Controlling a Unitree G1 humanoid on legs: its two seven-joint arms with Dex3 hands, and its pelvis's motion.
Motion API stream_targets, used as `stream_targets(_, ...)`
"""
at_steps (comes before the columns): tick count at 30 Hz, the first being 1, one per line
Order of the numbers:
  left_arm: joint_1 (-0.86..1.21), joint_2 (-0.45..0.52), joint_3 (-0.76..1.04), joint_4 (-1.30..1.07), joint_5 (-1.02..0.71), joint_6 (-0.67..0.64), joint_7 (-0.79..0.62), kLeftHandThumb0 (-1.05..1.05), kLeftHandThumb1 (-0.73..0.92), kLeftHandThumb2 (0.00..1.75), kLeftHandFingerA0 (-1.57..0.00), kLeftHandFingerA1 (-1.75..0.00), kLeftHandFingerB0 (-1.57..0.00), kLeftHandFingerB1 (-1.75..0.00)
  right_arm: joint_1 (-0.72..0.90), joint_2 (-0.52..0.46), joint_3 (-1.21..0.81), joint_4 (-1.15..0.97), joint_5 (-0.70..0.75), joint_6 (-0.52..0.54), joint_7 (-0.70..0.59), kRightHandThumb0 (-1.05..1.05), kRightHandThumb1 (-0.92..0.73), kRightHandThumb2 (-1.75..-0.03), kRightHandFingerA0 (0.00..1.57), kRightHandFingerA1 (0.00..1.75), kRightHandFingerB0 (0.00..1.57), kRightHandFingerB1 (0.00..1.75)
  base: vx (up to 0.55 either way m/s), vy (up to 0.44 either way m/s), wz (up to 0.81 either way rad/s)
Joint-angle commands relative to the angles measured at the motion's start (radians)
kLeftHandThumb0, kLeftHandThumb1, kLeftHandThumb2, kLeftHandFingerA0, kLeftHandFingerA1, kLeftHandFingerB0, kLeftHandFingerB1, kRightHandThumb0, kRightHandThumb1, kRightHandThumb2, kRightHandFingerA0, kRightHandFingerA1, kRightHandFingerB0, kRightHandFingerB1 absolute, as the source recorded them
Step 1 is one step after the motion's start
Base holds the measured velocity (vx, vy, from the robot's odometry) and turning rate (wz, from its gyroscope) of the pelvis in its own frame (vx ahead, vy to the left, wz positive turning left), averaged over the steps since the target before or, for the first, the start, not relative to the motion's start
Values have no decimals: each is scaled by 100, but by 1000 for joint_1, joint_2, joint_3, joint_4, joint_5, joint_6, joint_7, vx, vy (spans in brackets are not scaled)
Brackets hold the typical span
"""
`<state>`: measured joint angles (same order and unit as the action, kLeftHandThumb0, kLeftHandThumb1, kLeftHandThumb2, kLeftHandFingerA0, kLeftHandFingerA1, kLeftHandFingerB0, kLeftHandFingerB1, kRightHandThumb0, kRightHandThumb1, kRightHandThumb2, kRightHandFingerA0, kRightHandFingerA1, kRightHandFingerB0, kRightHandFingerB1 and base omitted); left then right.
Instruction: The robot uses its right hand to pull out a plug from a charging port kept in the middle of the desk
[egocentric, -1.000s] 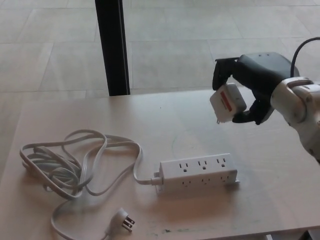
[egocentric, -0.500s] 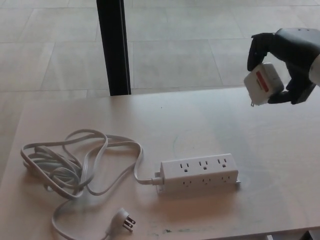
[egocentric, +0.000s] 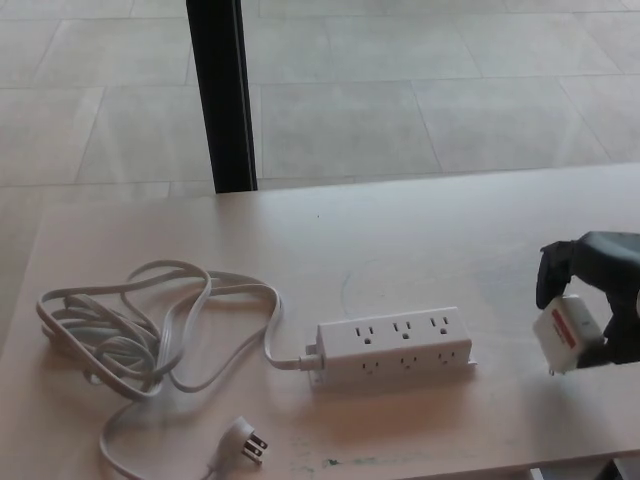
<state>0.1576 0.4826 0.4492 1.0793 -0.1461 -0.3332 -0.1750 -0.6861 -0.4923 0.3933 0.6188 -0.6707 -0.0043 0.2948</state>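
My right hand (egocentric: 600, 300) grips white plug adapter (egocentric: 567, 335), clear of power strip (egocentric: 392, 345). Next: set on desk (egocentric: 420, 240), release.

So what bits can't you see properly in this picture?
- Right hand, head view: cut off by the picture's right edge, so its arm is hidden.
- White plug: the fingers cover part of it; its red label is too small to read.
- Left hand: not in view.
- Black post: its top is cut off by the picture's top edge.
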Motion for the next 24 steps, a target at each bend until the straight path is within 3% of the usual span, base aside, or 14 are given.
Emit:
stream_targets(1,14,9,7,-2,-22,-12,-17,-72,84,66,-69,-50,-54,-43,6,16,18,17,-24,-1,-68,-31,-61,-75,85,158,83,98,0,0,0)
stream_targets(4,18,10,10,-6,-27,-7,-22,-71,85,66,-69,-50,-55,-43,3,23,8,9,-11,15,-56,-29,-55,-85,88,154,89,89,0,0,0)
stream_targets(7,13,13,7,6,-24,1,-18,-72,84,66,-71,-51,-57,-43,8,17,-16,12,16,-3,-61,-33,-55,-71,88,157,93,75,0,0,0)
stream_targets(8,15,11,11,11,-28,-2,-17,-73,83,65,-72,-51,-58,-43,6,9,-15,0,5,29,-41,-36,-64,-59,83,145,62,51,0,0,0)
stream_targets(9,19,9,10,10,-27,-8,-18,-72,84,65,-71,-51,-57,-44,0,3,-9,4,-3,39,-23,-45,-59,-60,80,139,42,44,0,0,0)
stream_targets(10,22,7,12,9,-31,-14,-22,-73,83,65,-72,-53,-58,-45,-7,-2,0,5,-16,54,-4,-63,-48,-80,87,122,19,46,0,0,0)
stream_targets(11,24,4,15,9,-36,-17,-26,-74,83,65,-71,-51,-57,-43,-21,-10,20,6,-41,87,33,-67,-59,-61,76,126,10,25,0,0,0)
stream_targets(12,22,5,16,13,-39,-15,-29,-73,83,65,-70,-50,-56,-43,-44,-23,45,16,-70,126,82,-85,-59,-57,69,117,0,12,0,0,0)
stream_targets(13,20,5,17,16,-41,-14,-32,-73,83,65,-70,-50,-56,-43,-50,-27,53,18,-72,135,92,-85,-59,-57,69,117,0,12,0,0,0)
stream_targets(14,21,5,15,16,-40,-17,-31,-74,83,65,-71,-51,-56,-44,-53,-34,58,20,-72,134,95,-91,-46,-88,74,118,0,0,0,0,0)
stream_targets(15,23,7,11,15,-35,-19,-31,-75,84,66,-70,-50,-56,-43,-56,-42,62,19,-76,137,102,-98,-61,-58,65,113,0,0,0,0,0)
stream_targets(16,25,10,5,8,-30,-15,-32,-74,84,66,-71,-51,-56,-43,-64,-52,70,17,-84,146,115,-99,-61,-60,62,105,0,0,0,0,0)
stream_targets(24,17,12,11,15,-42,-7,-39,-74,84,66,-71,-51,-55,-43,-100,-83,62,-17,-53,146,187,-104,-62,-61,61,108,0,0,0,0,0)
